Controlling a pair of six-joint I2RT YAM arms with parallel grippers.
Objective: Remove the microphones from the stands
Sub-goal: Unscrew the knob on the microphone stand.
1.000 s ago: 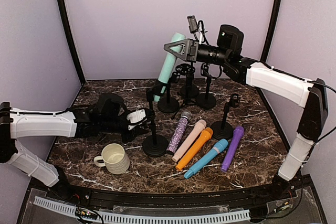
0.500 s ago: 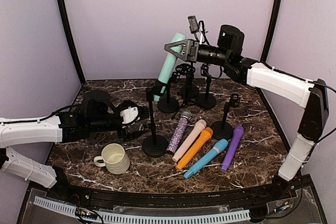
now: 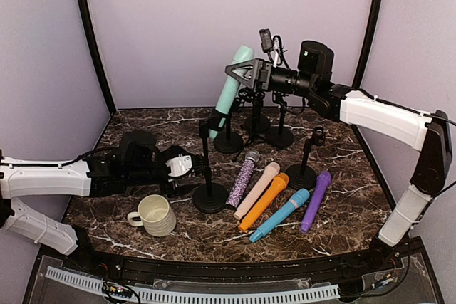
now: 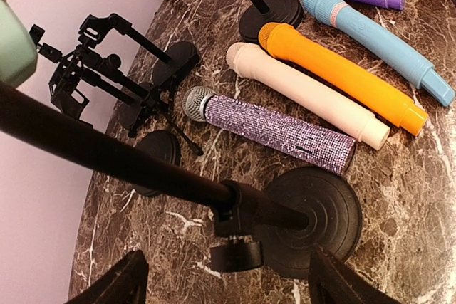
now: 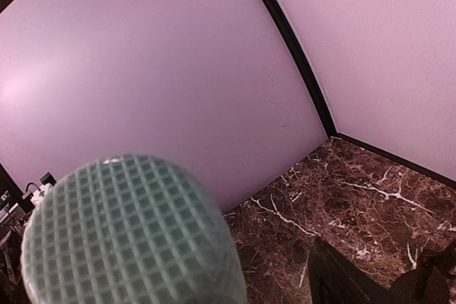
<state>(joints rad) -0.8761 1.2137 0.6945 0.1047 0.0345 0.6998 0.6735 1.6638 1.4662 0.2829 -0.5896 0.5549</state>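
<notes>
A mint-green microphone (image 3: pixel 231 90) leans in the clip of the black stand (image 3: pixel 228 142) at the front of the table. My right gripper (image 3: pixel 244 74) is up at its head and open. In the right wrist view the mesh head (image 5: pixel 128 236) fills the lower left, and one finger (image 5: pixel 349 279) stands apart from it on the right; the other finger is hidden. My left gripper (image 3: pixel 182 165) is open, low beside the front stand's pole (image 3: pixel 206 165). In the left wrist view its fingers (image 4: pixel 114 286) flank that pole's knob (image 4: pixel 239 254) without touching it.
Several loose microphones lie on the marble right of the front stand's base (image 3: pixel 210 197): glitter purple (image 3: pixel 242 179), cream (image 3: pixel 258 189), orange (image 3: pixel 265 201), blue (image 3: pixel 281 215), purple (image 3: pixel 315 201). A cream mug (image 3: pixel 157 213) sits front left. Empty stands (image 3: pixel 280 133) (image 3: pixel 305 169) cluster at back and right.
My left gripper has opened off the front stand's pole and drawn back a little. My right gripper has opened at the microphone's head and shifted slightly right. The microphone stays in its stand.
</notes>
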